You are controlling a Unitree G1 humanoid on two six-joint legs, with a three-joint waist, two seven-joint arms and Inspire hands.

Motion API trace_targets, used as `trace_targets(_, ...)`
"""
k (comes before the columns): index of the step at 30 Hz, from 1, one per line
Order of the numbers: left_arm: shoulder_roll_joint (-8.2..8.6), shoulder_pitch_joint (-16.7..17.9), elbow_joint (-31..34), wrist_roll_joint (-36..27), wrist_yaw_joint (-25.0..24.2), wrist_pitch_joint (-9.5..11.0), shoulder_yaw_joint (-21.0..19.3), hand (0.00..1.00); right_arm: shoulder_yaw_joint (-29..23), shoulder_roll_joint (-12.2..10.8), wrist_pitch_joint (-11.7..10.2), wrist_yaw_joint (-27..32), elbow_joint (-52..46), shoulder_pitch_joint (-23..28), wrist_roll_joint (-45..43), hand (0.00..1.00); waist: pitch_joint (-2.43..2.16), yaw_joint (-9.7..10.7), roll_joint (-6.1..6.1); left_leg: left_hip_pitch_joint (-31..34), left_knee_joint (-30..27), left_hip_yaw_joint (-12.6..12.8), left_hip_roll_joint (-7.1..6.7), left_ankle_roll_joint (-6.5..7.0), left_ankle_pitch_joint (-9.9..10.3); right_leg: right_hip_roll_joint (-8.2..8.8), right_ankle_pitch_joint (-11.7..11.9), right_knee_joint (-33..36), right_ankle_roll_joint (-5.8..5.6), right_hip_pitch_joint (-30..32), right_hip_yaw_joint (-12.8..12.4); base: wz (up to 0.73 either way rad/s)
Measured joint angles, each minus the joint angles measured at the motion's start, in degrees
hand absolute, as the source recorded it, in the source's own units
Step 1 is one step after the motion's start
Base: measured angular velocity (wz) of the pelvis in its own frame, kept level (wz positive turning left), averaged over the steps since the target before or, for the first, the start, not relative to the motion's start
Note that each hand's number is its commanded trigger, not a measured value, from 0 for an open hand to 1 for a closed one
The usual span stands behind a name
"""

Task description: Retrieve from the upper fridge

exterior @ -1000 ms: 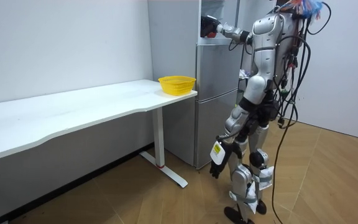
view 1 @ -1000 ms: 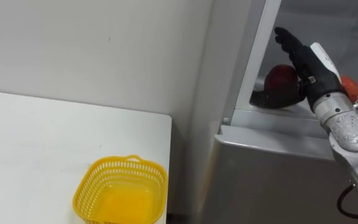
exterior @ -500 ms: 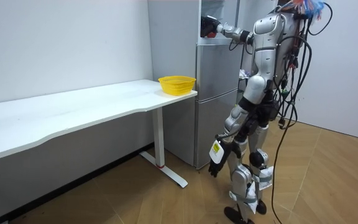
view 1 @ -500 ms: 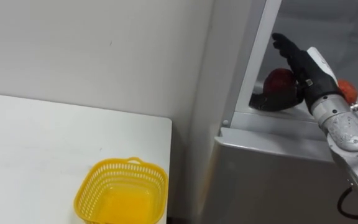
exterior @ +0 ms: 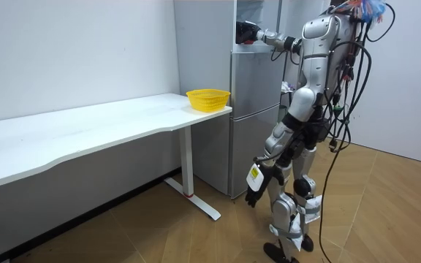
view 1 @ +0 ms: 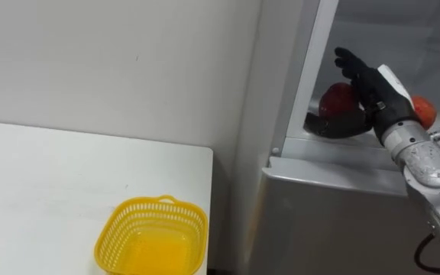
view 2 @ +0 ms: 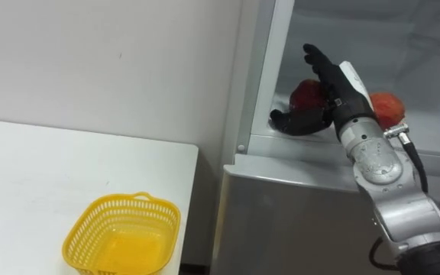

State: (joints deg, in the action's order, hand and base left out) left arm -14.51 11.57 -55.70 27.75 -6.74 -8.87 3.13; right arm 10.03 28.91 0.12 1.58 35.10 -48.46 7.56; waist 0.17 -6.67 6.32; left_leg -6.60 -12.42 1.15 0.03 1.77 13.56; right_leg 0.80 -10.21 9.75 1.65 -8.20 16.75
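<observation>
A red apple lies on the shelf of the open upper fridge compartment. My right hand is inside the compartment, right against the apple's right side. Its fingers point diagonally up to the left and its thumb reaches left beneath the fruit, so the hand is open. A second reddish-orange fruit lies just behind the wrist to the right. In the room view I stand facing the fridge with the right arm raised into it, and my left hand hangs by my thigh.
A yellow mesh basket with nothing in it stands at the near corner of the white table, left of the fridge. The grey lower fridge door is closed below the shelf. A white wall runs behind the table.
The whole picture has shifted slightly, so the camera moved. My right hand stays at the apple, the thumb a touch further under it.
</observation>
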Motion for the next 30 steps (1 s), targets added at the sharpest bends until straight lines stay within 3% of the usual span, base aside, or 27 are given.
trace_targets(9, 0.33, -0.2, 0.0, 0.0, -0.2, -0.8, 0.0, 0.0, -0.1, 0.0, 0.5, -1.1, 0.6, 0.0, 2.2, 0.0, -0.09, 0.1, 0.14, 0.0, -0.1, 0.0, 0.03, 0.0, 0.0, -0.03, 0.0, 0.0, 0.04, 0.0, -0.1, 0.0)
trace_targets(10, 0.33, -0.3, 0.0, 0.0, -0.2, -0.9, 0.0, 0.0, -0.1, 0.0, 0.5, -1.1, 0.6, 0.0, 2.2, 0.0, -0.29, 0.1, 0.44, 0.0, -0.1, 0.0, 0.02, 0.0, 0.0, -0.03, 0.0, 0.0, 0.04, 0.0, -0.1, 0.0)
trace_targets(17, 0.3, -0.2, 0.0, -0.1, -0.1, -1.9, 0.1, 0.0, -0.1, 0.0, 1.2, -1.6, 1.3, 0.0, 2.2, 0.0, -0.07, 0.1, 0.93, 0.0, -0.3, -0.1, 0.02, 0.0, 0.0, -0.04, 0.0, 0.1, 0.04, -0.1, 0.0, 0.0)
trace_targets(18, 0.3, -0.1, 0.0, -0.1, -0.1, -2.0, 0.1, 0.0, -0.1, 0.0, 1.2, -1.8, 1.5, 0.0, 2.2, 0.47, -0.12, 0.1, 1.23, 0.0, -0.3, -0.1, 0.02, 0.0, 0.0, -0.03, 0.0, 0.1, 0.04, -0.1, 0.0, 0.0)
trace_targets(19, 0.23, -0.1, 0.0, -0.2, -0.1, -2.2, 0.1, 0.0, -0.1, 0.0, 1.2, -1.9, 2.0, -0.1, 2.2, 0.7, -0.06, 0.1, 1.32, 0.0, -0.3, -0.1, 0.04, 0.0, 0.0, -0.03, 0.0, 0.1, 0.04, -0.1, 0.0, 0.0)
trace_targets(21, 0.2, -0.1, 0.0, -0.2, -0.1, -2.2, 0.1, 0.0, 0.0, 0.0, 1.4, -2.4, 2.7, -0.5, 2.1, 1.0, 0.05, 0.1, 1.71, 0.0, -0.2, -0.1, 0.05, -0.01, 0.0, -0.05, 0.0, 0.2, 0.04, 0.0, 0.0, 0.0)
trace_targets(30, -0.12, -0.2, 0.0, -1.2, -0.2, -2.1, 0.3, 0.0, 0.0, 1.2, 1.5, -4.5, 4.8, -3.4, -0.3, 1.0, 0.2, 0.1, 1.79, 0.0, -0.1, -0.1, 0.07, -0.01, 0.0, -0.17, 0.1, 0.1, 0.08, 0.0, -0.3, 0.0)
